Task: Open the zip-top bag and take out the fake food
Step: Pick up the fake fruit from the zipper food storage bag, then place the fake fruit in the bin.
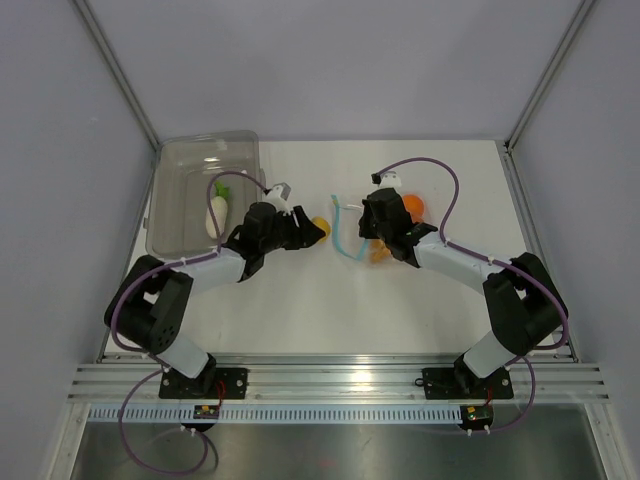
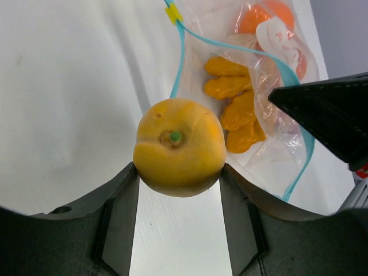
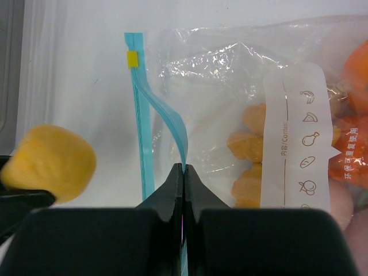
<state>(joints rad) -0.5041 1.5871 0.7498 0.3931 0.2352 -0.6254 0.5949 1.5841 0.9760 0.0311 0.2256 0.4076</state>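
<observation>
- A small, clear, crinkly zip-top bag (image 3: 230,80) with a light blue zip strip (image 3: 140,115) lies flat on the white counter (image 1: 330,310). It sits right of the middle and nearer the far edge, with its mouth facing the left edge.
- The right gripper (image 3: 183,172) is closed tight on one lip of the zip strip. This probably pins the bag and holds its mouth parted so pieces can come out.
- The left gripper (image 2: 178,178) clamps a round yellow-orange plastic toy fruit (image 2: 179,146) with a green stem dot. It holds the fruit just outside the bag's mouth, over the middle of the counter.
- A rigid, smoky-grey translucent tray (image 1: 170,190) stands at the far left corner. A white toy radish (image 1: 216,212) with a green top lies in it, so the tray looks like the drop-off place.
- Lumpy orange-yellow pieces (image 2: 230,86) and a brighter orange piece (image 2: 253,20) remain inside the bag, so the emptying looks only partly done.
- From above, the right arm hides most of the bag.
- A white printed label (image 3: 293,144) masks what lies behind it.
- The fruit does not touch the counter.
</observation>
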